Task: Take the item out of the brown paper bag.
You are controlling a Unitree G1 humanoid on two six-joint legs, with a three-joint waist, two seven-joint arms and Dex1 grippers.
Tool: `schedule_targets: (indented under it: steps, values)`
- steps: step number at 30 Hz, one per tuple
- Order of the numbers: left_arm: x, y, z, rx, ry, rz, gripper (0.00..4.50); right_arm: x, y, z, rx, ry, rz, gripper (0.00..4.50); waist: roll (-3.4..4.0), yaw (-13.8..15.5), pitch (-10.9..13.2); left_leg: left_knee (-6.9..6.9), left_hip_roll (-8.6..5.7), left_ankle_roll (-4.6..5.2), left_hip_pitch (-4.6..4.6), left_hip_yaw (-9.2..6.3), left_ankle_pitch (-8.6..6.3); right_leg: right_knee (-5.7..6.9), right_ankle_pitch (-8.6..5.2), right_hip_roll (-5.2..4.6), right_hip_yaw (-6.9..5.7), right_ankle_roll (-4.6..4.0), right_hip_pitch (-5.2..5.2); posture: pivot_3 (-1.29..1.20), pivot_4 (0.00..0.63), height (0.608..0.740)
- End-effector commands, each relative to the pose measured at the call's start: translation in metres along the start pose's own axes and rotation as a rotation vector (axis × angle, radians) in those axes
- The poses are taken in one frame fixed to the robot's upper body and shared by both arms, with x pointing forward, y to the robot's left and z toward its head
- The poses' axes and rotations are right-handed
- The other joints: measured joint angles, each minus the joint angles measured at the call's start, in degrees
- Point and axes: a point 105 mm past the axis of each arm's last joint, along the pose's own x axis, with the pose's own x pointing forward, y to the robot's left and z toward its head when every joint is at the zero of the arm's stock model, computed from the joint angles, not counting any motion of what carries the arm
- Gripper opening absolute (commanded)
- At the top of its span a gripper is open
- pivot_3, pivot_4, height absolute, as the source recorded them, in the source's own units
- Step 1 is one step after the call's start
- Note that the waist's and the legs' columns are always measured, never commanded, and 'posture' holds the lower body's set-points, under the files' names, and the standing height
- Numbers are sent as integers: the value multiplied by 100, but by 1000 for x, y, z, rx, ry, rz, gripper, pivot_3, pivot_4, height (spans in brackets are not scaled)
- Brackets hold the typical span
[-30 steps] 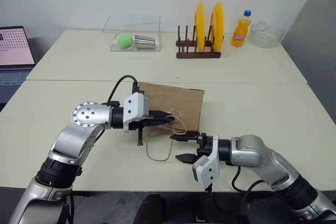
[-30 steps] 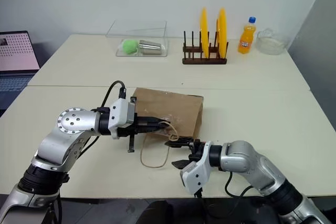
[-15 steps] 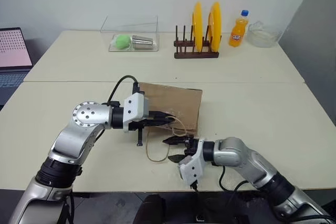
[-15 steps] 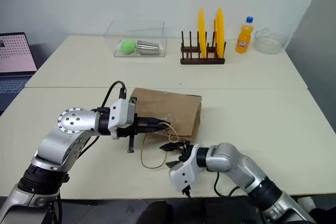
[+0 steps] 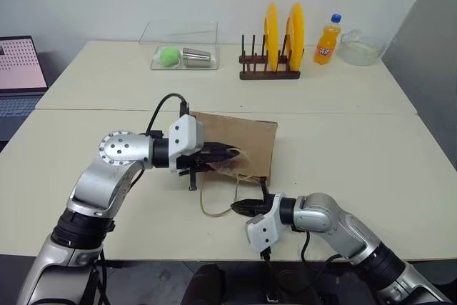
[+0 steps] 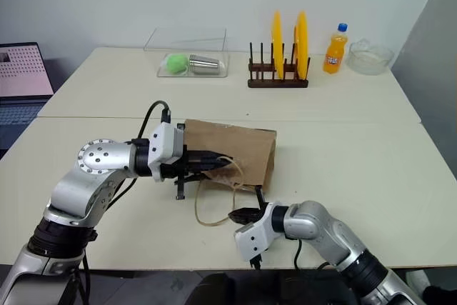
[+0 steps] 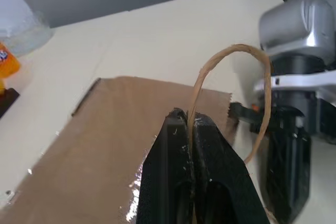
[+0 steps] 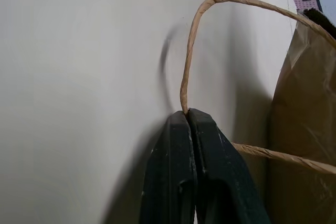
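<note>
Left eye view, bag: the brown paper bag (image 5: 235, 144) lies flat on the near table (image 5: 357, 155), close to the seam with the far table; its long axis runs left to right, and its open end with the cord handles faces the robot.
Handles: two thin tan cord loops; the upper cord handle (image 7: 231, 85) rises from the mouth, the lower cord handle (image 5: 214, 201) lies out on the table toward the robot.
Left gripper: the left gripper (image 5: 232, 153) points right at the bag's mouth, fingers pressed together on the upper cord handle; the left wrist view shows the cord running between the closed black tips.
Right gripper: the right gripper (image 5: 244, 208) points left just in front of the bag, low over the table, fingers pinched tight on the lower cord handle; the right wrist view shows the loop (image 8: 210, 30) leaving the closed tips.
Item: cannot be seen; nothing red shows at the bag's mouth.
Writing on bag: none legible.
Bottle: orange soda bottle (image 5: 328, 39) with blue cap, upright at the far right; label too small to read.
Rack: wooden plate rack (image 5: 270, 62) with two yellow plates (image 5: 283, 33) on edge.
Clear box: transparent box (image 5: 183, 46) holding a green ball (image 5: 168, 56) and a metal cup (image 5: 198, 56) on its side.
Glass bowl: glass bowl (image 5: 360, 47) right of the bottle.
Laptop: laptop (image 5: 20, 69) at far left, screen patterned, text unreadable.
</note>
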Motion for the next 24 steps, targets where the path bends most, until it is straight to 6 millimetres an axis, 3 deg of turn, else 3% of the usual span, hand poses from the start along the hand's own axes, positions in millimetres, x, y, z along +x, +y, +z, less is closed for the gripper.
schedule_targets:
  steps: [1, 14, 24]
  values:
    - [-3, 16, 17, 27, -48, 58, 0, -4, -10, 5, -4, -7, -8, 25, 0, 0, 0, 0, 0, 0, 0, 0, 0, 0, 0, 0, -1, 0, 0, 0, 150, 740]
    - [-4, 66, 48, -71, -126, 198, 0, -8, 5, 1, 61, 35, 118, 25, 0, 0, 0, 0, -1, -1, -1, -4, 0, 0, 0, 0, -4, 0, 0, 0, 150, 740]
    - [-6, 85, 63, -63, -142, 232, 0, -10, 11, 1, 74, 50, 153, 25, -1, -2, 0, 0, 0, -23, 1, -4, 13, 0, -5, 0, -3, 8, 1, 0, 150, 740]
